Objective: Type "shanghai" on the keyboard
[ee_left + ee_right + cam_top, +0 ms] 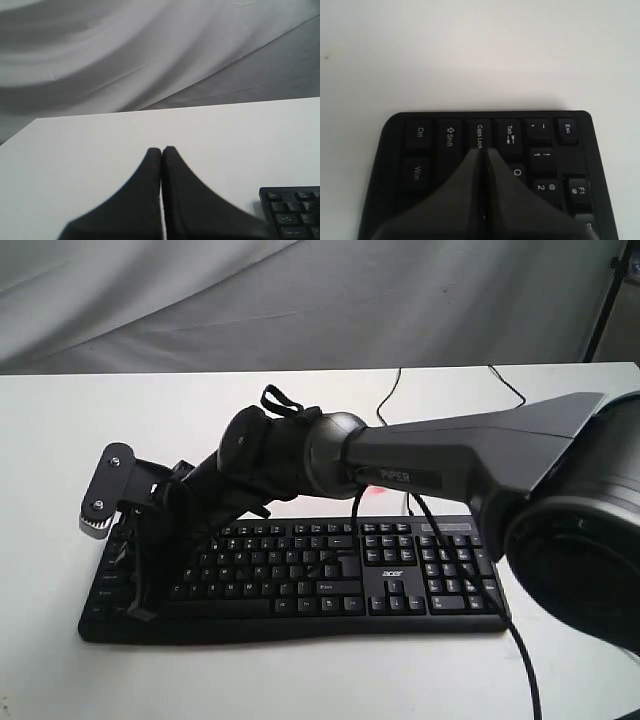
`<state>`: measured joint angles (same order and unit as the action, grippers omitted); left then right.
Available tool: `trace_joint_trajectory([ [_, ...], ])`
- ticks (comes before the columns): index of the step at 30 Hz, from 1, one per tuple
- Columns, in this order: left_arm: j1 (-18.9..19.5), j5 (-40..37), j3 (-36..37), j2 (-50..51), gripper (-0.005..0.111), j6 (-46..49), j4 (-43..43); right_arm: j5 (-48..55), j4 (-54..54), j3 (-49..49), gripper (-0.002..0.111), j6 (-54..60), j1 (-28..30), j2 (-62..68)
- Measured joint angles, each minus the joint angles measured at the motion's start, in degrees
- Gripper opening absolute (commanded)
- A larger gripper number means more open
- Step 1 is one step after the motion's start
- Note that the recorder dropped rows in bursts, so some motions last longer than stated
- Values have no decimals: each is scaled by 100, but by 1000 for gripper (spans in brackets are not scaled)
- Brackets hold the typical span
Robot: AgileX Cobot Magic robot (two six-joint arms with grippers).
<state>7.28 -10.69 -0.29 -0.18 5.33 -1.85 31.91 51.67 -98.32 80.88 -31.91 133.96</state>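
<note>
Under the right jaws, pressed together and empty, lies the wide black plastic keyboard (420,132), tips at its Caps Lock key (479,136), probably for A or S. Left jaws, also together, hang over white tabletop (100,150) nearby. Letters already typed: cannot tell.

The keyboard (330,580) lies on the table (60,440), right claw (484,149) over its left end.

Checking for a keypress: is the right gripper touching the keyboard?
Cannot tell. In the right wrist view the shut right gripper covers the keyboard by Caps Lock, hiding any gap; the exterior view is no clearer.
</note>
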Motion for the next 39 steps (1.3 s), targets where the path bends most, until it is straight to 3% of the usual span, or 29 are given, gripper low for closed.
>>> trace_joint_trajectory([
  [39, 0, 0, 0, 0, 1, 0, 0, -260, 197, 0, 0, 90, -68, 137],
])
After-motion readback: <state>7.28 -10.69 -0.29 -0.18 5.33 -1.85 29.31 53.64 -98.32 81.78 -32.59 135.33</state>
